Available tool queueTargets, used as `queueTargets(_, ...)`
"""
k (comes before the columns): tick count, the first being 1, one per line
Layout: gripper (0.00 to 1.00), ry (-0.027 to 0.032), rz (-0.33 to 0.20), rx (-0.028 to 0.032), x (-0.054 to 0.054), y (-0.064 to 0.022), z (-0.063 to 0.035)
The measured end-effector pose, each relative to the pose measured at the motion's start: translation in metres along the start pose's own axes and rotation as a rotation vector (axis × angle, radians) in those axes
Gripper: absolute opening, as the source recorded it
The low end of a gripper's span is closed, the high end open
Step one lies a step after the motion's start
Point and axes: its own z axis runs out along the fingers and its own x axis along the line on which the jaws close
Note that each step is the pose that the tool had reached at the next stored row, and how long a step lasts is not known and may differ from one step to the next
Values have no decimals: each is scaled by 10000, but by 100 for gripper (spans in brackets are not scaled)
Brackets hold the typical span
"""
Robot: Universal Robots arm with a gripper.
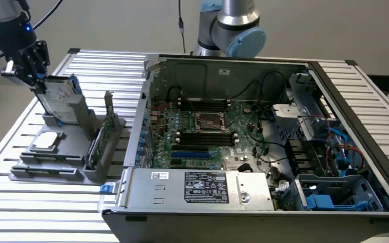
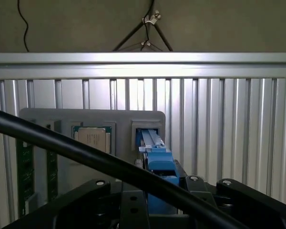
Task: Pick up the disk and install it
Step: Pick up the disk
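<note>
Table (image 1: 356, 86) of long silver slats holds everything. On it lies a big open computer case (image 1: 248, 228), taking up the middle and the exterior view's right side. A grey stand (image 1: 52, 169) sits beside the case, on the exterior view's left. The disk (image 1: 63, 98) stands on its edge in a slot of that stand, leaning a little, with a blue rail (image 2: 155, 152) along its side. The claw (image 1: 39, 83) sits over the top edge of the disk. I cannot tell if it is squeezing the disk or just around it. A thin green card (image 1: 100, 142) stands upright in the stand, on the side near the case. A small silver chip (image 1: 48, 142) lies flat on the stand near the disk.
</note>
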Motion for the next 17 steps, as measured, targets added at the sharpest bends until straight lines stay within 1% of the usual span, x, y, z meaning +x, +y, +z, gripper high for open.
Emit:
queueTargets(2, 33, -47, 7, -1, 13, 0, -1)
queueTargets(5, 33, -79, 31, -2, 36, 0, -2)
queueTargets(12, 33, -83, 103, 0, 82, -2, -4)
queueTargets(17, 33, -84, 125, 2, 89, -2, -4)
